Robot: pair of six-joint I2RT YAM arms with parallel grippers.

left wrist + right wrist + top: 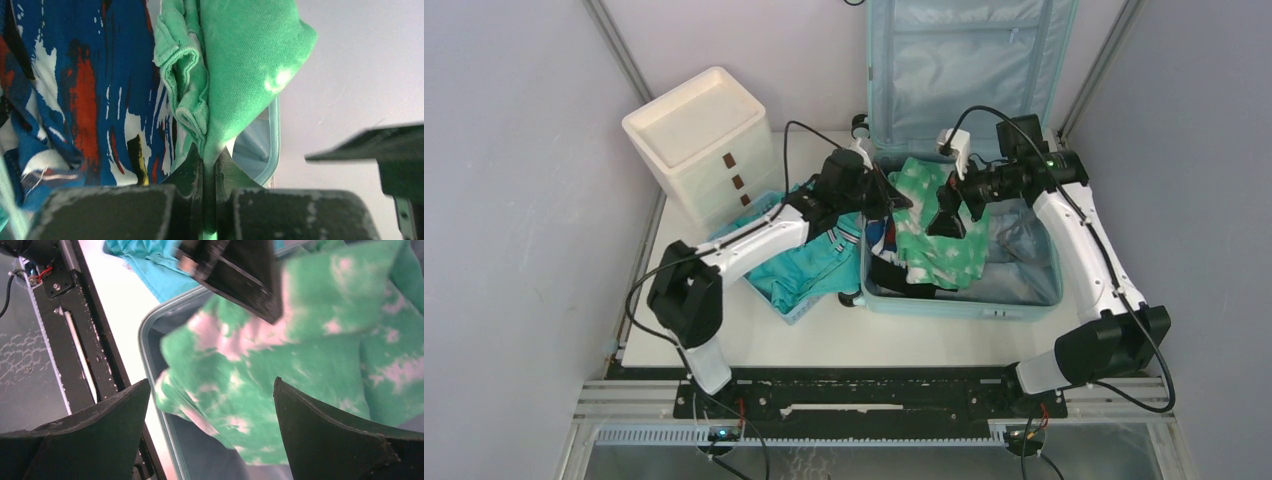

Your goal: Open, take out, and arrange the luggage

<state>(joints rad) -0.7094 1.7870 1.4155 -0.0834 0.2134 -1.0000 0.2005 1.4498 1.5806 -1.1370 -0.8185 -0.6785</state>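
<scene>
Pinched tight between the fingers of the left gripper (209,162) is a fold of the green-and-white tie-dye garment (240,65), which rises straight ahead of them, with a blue, red and white patterned cloth (75,100) lying in the luggage close beside it. Facing it, the right gripper (210,390) hangs with its jaws spread wide and empty, directly above the same garment. Beneath both lies the luggage (964,305), open on the table (754,340), its lid standing upright beyond them.

A green cloth (245,65) is pinched by the left gripper (209,162); a blue patterned fabric (75,100) is seen touching it.
</scene>
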